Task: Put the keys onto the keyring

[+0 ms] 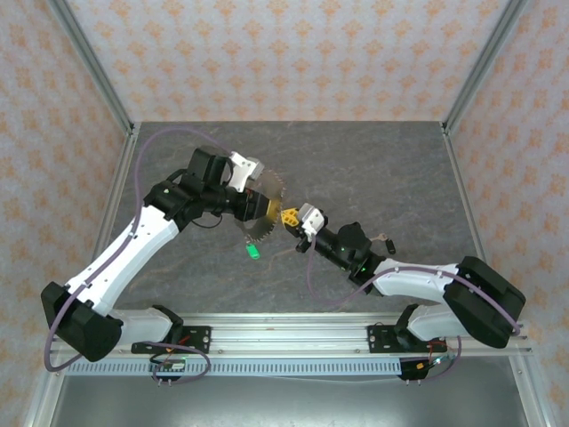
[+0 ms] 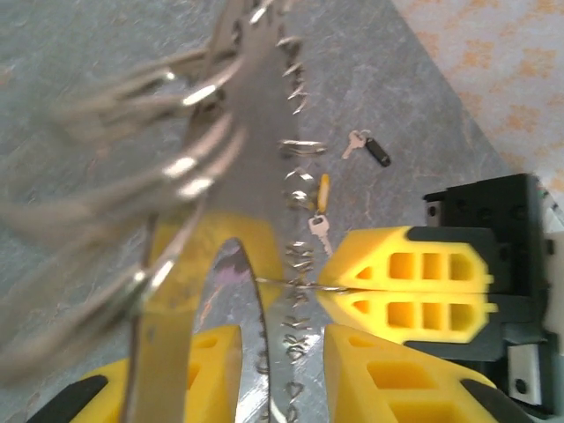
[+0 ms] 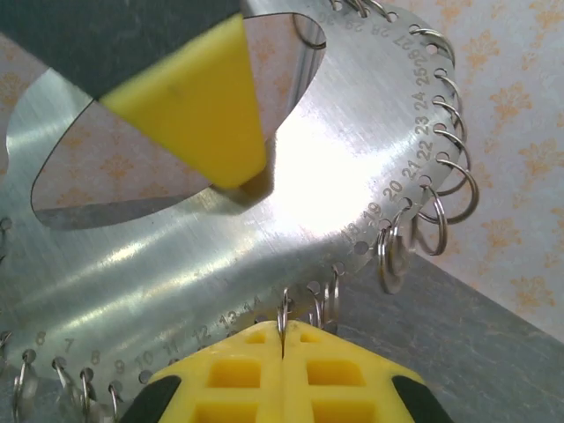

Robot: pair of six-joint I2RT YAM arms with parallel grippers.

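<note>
Mid-table jammed: flat silver numbered disc edged with small wire rings (image 3: 308, 211), left gripper (image 2: 282, 352) astride it, right gripper (image 3: 282, 352) at its rim, yellow fingers pinched together on one ring. No way through there. Green-headed key (image 1: 252, 252) just nearside of disc; small loose keys (image 1: 384, 238) beside right arm. Purple cables (image 1: 145, 160) arch over left edge. Grey marbled tabletop (image 1: 382, 160) open at far right and far centre.

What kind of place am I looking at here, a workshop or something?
Most likely a small robot test booth: a left arm and a right arm are bolted to a metal rail at the edge of a grey table, boxed in by wallpapered panels on metal posts.
</note>
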